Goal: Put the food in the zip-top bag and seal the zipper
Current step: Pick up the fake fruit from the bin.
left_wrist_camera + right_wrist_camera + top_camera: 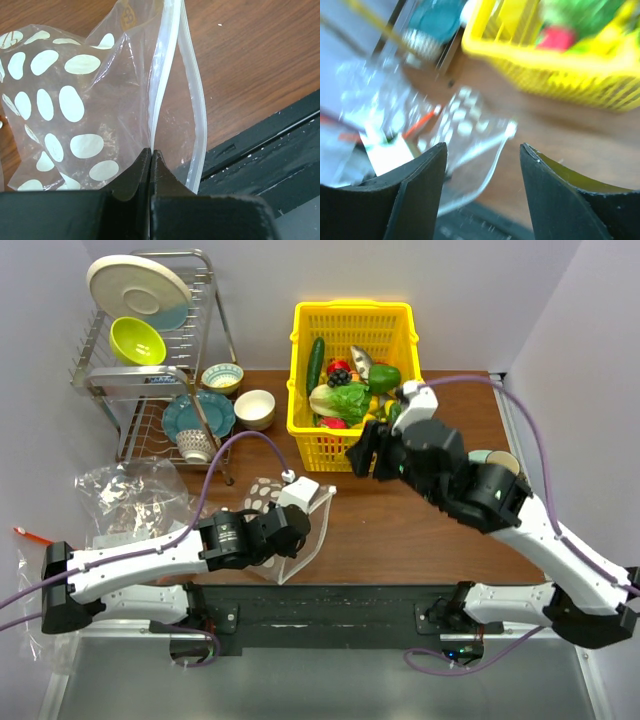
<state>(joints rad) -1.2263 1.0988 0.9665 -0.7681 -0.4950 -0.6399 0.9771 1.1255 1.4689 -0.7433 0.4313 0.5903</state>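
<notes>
**Far left:** dish rack (150,350) with plates and bowls. Crumpled plain clear bags (125,495) lie below it. Neither belongs to the job.

**Left of centre:** left fingers (160,180), pressed together on one lip of the dotted bag (75,100), near the front edge of the worktop (420,530). The bag's mouth stands up. The zipper (199,120) is unsealed, its two strips apart. Nothing shows inside the bag.

**Centre, at the back:** yellow basket (350,308). All the food (345,400) lies in it.

**Right of centre:** right fingers (422,195), apart and empty, just in front of the basket, between it and the bag.

**Handling note:** the step in hand is judged to be the first pick.
- Take one top piece only, gripped across its middle.
- Carry it over the mouth and release it low, so the pinched lip is not knocked free.
- Leave the seal until the food is in.
</notes>
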